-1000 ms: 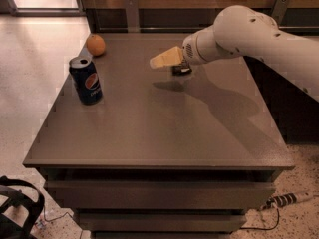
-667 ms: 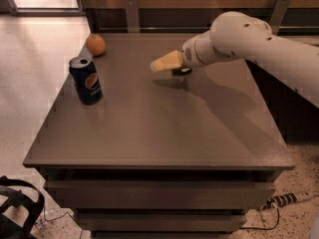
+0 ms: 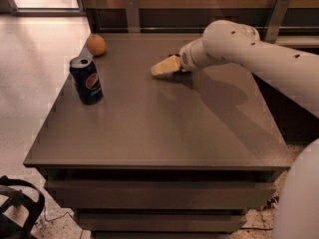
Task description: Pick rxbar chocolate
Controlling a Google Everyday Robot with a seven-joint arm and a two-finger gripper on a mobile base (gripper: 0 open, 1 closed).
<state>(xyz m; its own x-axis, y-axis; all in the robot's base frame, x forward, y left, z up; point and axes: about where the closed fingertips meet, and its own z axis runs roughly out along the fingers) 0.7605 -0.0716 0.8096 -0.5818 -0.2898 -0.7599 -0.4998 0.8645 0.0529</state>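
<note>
My gripper (image 3: 163, 66), tan-tipped at the end of the white arm (image 3: 234, 41), is low over the far middle of the grey table (image 3: 159, 128), pointing left. The rxbar chocolate does not show clearly. Only a dark patch lies right under the gripper's wrist, and I cannot tell bar from shadow there. I cannot tell whether the gripper touches anything, but it is open and holds nothing.
A blue soda can (image 3: 86, 80) stands upright at the table's left side. An orange fruit (image 3: 96, 45) sits at the far left corner. A wall with metal brackets runs behind the table. Black gear (image 3: 17, 210) lies on the floor at the lower left.
The arm has shifted slightly left and down over the table's far middle. The small dark object seen under the wrist earlier is now mostly covered. The can and the orange have not moved.
</note>
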